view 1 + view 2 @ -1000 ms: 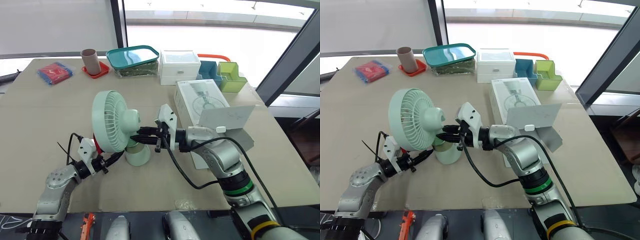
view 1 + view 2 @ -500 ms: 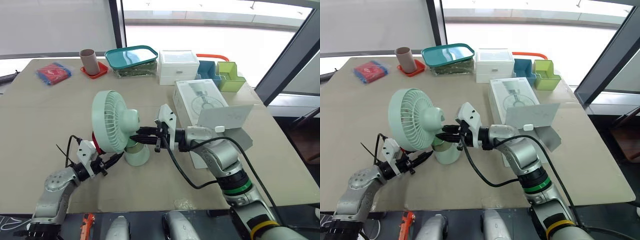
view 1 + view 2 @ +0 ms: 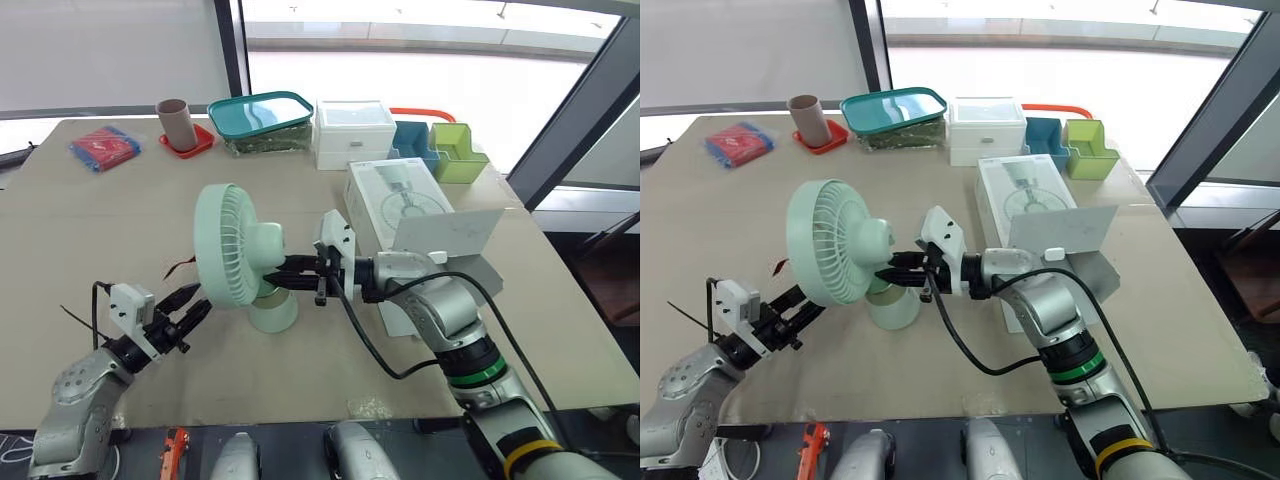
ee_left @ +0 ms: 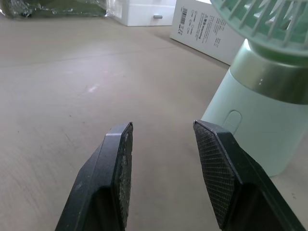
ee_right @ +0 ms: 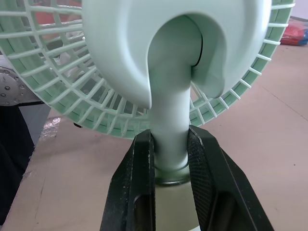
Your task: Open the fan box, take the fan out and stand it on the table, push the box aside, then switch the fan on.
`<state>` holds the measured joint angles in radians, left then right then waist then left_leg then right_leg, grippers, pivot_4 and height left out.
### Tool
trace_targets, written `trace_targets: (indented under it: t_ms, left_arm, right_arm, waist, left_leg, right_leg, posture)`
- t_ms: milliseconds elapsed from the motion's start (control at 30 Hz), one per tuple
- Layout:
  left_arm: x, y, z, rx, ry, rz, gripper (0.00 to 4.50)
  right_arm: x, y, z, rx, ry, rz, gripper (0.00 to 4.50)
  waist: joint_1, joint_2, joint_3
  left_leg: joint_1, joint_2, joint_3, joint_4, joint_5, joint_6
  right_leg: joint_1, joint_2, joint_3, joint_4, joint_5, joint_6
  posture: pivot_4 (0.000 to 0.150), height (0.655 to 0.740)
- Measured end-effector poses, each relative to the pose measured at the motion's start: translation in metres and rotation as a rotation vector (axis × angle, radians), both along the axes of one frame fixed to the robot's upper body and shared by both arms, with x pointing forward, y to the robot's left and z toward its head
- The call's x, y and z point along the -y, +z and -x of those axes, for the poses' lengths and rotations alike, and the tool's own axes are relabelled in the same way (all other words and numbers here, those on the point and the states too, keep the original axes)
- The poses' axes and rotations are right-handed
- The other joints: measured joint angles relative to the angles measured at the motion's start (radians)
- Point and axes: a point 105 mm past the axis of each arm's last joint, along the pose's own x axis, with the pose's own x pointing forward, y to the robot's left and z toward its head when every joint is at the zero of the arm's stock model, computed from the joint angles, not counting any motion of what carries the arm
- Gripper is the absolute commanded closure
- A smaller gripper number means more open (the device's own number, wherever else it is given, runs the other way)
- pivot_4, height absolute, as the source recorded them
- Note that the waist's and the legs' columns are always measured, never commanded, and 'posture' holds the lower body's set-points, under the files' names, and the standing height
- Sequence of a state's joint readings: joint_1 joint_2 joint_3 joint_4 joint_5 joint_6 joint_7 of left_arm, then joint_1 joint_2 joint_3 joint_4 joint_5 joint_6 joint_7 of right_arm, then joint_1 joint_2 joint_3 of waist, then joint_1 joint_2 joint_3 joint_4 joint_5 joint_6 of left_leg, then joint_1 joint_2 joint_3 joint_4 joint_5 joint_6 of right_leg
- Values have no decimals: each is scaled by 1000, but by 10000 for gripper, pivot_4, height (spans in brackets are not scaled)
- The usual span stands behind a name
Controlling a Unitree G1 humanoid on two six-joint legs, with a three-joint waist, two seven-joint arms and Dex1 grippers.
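Quick take, L to R.

Left gripper (image 3: 188, 305) hovers low over the table (image 3: 90, 220), near the front-left of the fan, touching nothing. Its jaws are apart w/ nothing between them. In the left wrist view it looks towards the fan base (image 4: 250, 125) from just beside it, and there's an oval recess (image 4: 233, 121) on the base wall. Prob the switch, but can't confirm.

The mint desk fan (image 3: 235, 262) is upright mid-table, w/ the base looking flat on the surface, though I can't see under it. The grille faces the robot's left.

Right gripper (image 5: 168, 139) is clamped on the fan's neck just above the base, one finger each side.

The fan box (image 3: 400, 200) lies open behind the right forearm, flap (image 3: 450, 232) sticking up, close to the table's right edge.

So imo the step is finishing the stand-up and letting go. How I'd do it:
- Check the base sits flat before releasing. A tilted base could tip the fan, since the head looks top-heavy.
- Open the right jaws slowly, then back out straight along the fingers. Don't lift or twist, bc the grille is right above the fingertips and could snag.
- Keep the left gripper open and close as a catch, but not touching.
- Box next. It's on the right arm's side, so use that arm. Push low on the box body, not the flap. Watch the right edge, and the white drawer box (image 3: 350, 132) and green organiser (image 3: 462, 150) behind it.
- Switch last, w/ one fingertip, gently, maybe steadying the base.
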<state>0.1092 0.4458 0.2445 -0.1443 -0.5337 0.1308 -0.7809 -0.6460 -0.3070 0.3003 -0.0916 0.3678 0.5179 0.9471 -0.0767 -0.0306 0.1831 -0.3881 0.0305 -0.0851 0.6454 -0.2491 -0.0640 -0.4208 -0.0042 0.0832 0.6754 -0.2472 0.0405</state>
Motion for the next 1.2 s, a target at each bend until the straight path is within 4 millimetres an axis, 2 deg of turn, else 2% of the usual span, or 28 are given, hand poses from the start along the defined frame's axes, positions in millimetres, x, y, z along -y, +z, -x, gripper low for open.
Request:
trace_targets:
  t_ms: [33, 67, 100, 300, 333, 400, 433, 467, 567, 600, 633, 700, 933, 1200]
  left_arm:
    - [0, 0, 1, -2, 0, -4, 21262]
    - [0, 0, 2, -1, 0, -7, 18426]
    - [0, 1, 2, 1, 1, -8, 18426]
    - [5, 4, 5, -6, -41, 4, 18426]
    - [6, 4, 5, -5, -45, 6, 18426]
    - [8, 6, 6, 0, -57, 10, 18426]
    - [10, 7, 6, 3, -69, 15, 18426]
    - [12, 9, 7, 5, -81, 18, 18031]
    - [14, 12, 10, -7, -120, 22, 11149]
    - [14, 13, 13, -16, -137, 21, 6213]
    - [15, 14, 15, -21, -153, 21, 3160]
    - [16, 14, 23, -60, -207, 33, 1443]
    - [14, 21, 28, -97, -249, 70, 1443]
    - [9, 23, 24, -73, -194, 6, 1443]
  right_arm:
    - [0, 0, 0, 1, 4, 1, 35884]
    - [0, 0, 0, 1, 5, 1, 30463]
    - [0, 0, 1, 1, 7, 1, 29557]
    - [3, -3, 1, -6, 3, 8, 11498]
    - [3, -3, 1, -6, 3, 8, 7243]
    - [3, -3, 1, -6, 3, 9, 2375]
    - [4, -4, 1, -6, 3, 11, 2375]
    - [5, -4, 0, -7, 2, 14, 0]
    - [9, -8, 2, -14, 2, 29, 0]
    - [12, -11, 3, -17, 2, 36, 0]
    - [14, -12, 3, -20, 0, 42, 0]
    - [18, -14, 5, -18, 2, 55, 0]
    - [26, -8, 14, 5, 32, 69, 0]
    - [43, -10, 9, -9, -51, 104, 0]
  waist:
    - [0, 0, 0]
    - [0, 0, 0]
    - [1, 0, 0]
    - [0, 0, 0]
    - [0, 0, 0]
    - [0, 0, 0]
    - [1, 0, 0]
    - [1, 0, 0]
    - [1, 0, 0]
    - [1, 0, 0]
    - [1, 0, 0]
    - [0, 0, 0]
    - [1, 0, 0]
    - [1, 0, 0]
  left_leg:
    - [0, 0, 0, 0, 0, 0]
    - [0, 0, 0, 0, 0, 0]
    - [0, 0, 0, 0, 0, 0]
    - [0, 0, 0, 0, 0, 0]
    - [0, 0, 0, 0, 0, 0]
    - [0, 0, 0, 0, 0, 0]
    - [-1, 0, 0, 0, 0, 0]
    - [-1, 0, 0, 0, 0, 0]
    - [-1, 0, 0, 0, 0, 0]
    - [-1, 0, 0, 0, 0, 0]
    - [-1, 0, 0, 0, 0, 0]
    - [-1, 0, 0, -1, 0, 0]
    - [-1, 0, 0, -1, 0, 0]
    - [-1, 0, 0, -1, 0, 0]
  right_leg:
    - [0, 0, 0, 0, 0, 0]
    - [0, 0, 0, 0, 0, 0]
    - [0, 0, 0, 0, 0, 0]
    - [0, 0, 0, 0, 0, 0]
    - [0, 0, 0, 0, 0, 0]
    - [0, 0, 0, 0, 0, 0]
    - [0, 0, 0, 0, 0, 0]
    - [0, 0, 0, 0, 0, 0]
    - [0, 0, 0, 0, 0, 0]
    - [0, 0, 0, 0, -1, 0]
    - [0, 0, 0, 0, -1, 0]
    - [-1, 0, 0, 0, -1, 0]
    - [-1, 0, 1, 0, -2, 0]
    - [-1, 0, 1, 0, -2, -1]
  posture:
    - [1500, 7400]
    - [1500, 7400]
    - [1500, 7400]
    - [1500, 7400]
    - [1500, 7400]
    - [1500, 7400]
    - [1500, 7400]
    - [1500, 7400]
    - [1500, 7400]
    - [1500, 7400]
    - [1500, 7400]
    - [1500, 7400]
    - [1500, 7400]
    - [1500, 7400]
